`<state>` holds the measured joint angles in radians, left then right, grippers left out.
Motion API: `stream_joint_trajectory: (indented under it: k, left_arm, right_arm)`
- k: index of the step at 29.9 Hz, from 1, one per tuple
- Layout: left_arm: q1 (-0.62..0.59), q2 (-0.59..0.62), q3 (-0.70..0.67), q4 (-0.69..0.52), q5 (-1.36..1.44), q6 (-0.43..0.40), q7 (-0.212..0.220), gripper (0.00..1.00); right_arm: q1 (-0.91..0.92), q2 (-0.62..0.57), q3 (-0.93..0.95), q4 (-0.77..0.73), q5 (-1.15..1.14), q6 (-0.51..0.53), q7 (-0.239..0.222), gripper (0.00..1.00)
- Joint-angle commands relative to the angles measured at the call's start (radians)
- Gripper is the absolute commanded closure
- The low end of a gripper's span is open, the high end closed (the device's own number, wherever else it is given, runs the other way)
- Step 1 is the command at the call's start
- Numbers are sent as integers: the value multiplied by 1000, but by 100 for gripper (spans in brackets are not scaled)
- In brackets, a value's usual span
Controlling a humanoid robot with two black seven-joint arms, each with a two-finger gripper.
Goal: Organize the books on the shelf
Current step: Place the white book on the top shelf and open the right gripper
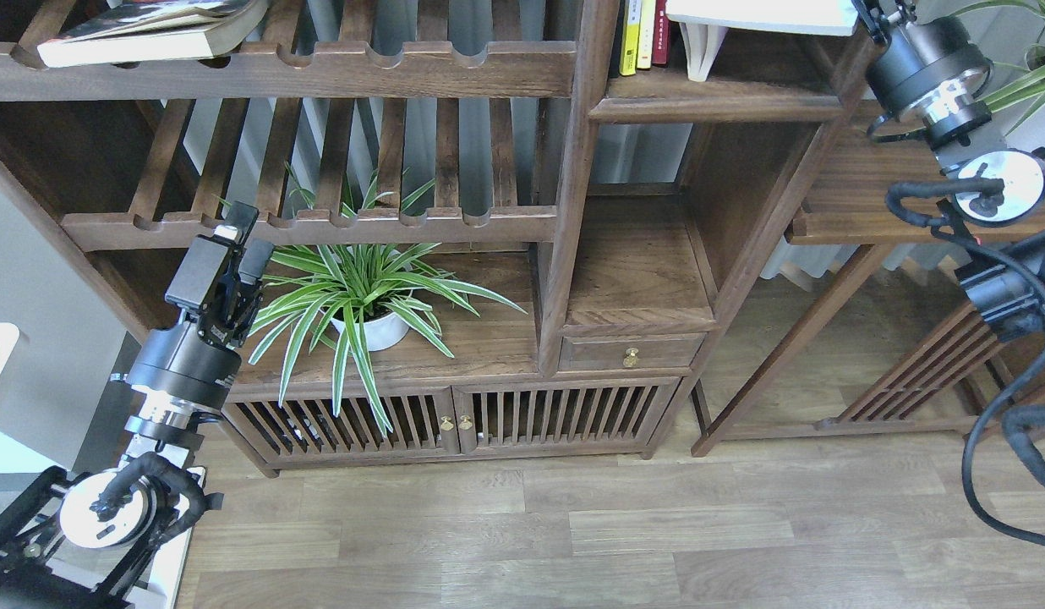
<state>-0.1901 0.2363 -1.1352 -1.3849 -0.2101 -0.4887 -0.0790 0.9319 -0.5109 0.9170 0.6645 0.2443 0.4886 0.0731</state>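
Status: in progress, judging early to middle stage.

- Lying flat on the upper slatted rack [320, 72], well apart from the target shelf [717, 107]: dark-covered paperback [142, 30]. Judging as not yet filed.
- Standing upright at the left end of the shelf: yellow and red spines [645, 34]. Leaning just beside them, pages fanning slightly: pale book [704, 51]. Judging as placed but needing straightening.
- Hanging flat above the shelf, cut by the top edge of the view: white book [759, 15]. Meeting its right-hand end: right gripper [865, 13]. Jaw state: cannot tell, fingers mostly out of frame; probably carrying or setting down this book.
- Hovering in front of the lower slatted rack, beside the spider plant [362, 296]: left gripper [242, 245], jaws parted by a modest gap, holding nothing.

Remaining, as judged: seating the white book on the shelf, fetching the dark-covered paperback from the rack, aligning all spines upright.
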Motion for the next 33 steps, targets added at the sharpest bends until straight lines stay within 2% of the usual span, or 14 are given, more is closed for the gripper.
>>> stream_joint_trajectory:
  k: [1, 4, 6, 13, 22, 27, 33]
  left_arm:
    - [1, 0, 0, 0, -2, 0, -1, 15]
    - [1, 1, -2, 0, 0, 0, -1, 15]
    - [1, 1, -2, 0, 0, 0, -1, 15]
    - [3, 1, 2, 0, 0, 0, -1, 15]
    - [3, 0, 3, 1, 0, 0, -1, 15]
    - [3, 0, 3, 1, 0, 0, -1, 15]
    - [3, -2, 6, 1, 2, 0, -1, 15]
  right_arm:
    - [5, 5, -1, 0, -3, 0, -6, 57]
    - [10, 9, -1, 4, -11, 0, -9, 44]
    - [13, 9, -1, 6, -17, 0, -9, 41]
    - [39, 25, 0, 6, -30, 0, -7, 18]
    - [105, 68, 5, -6, -40, 0, -6, 5]
    - [131, 69, 6, -32, -42, 0, -6, 4]
    - [183, 83, 6, -131, -51, 0, 4, 1]
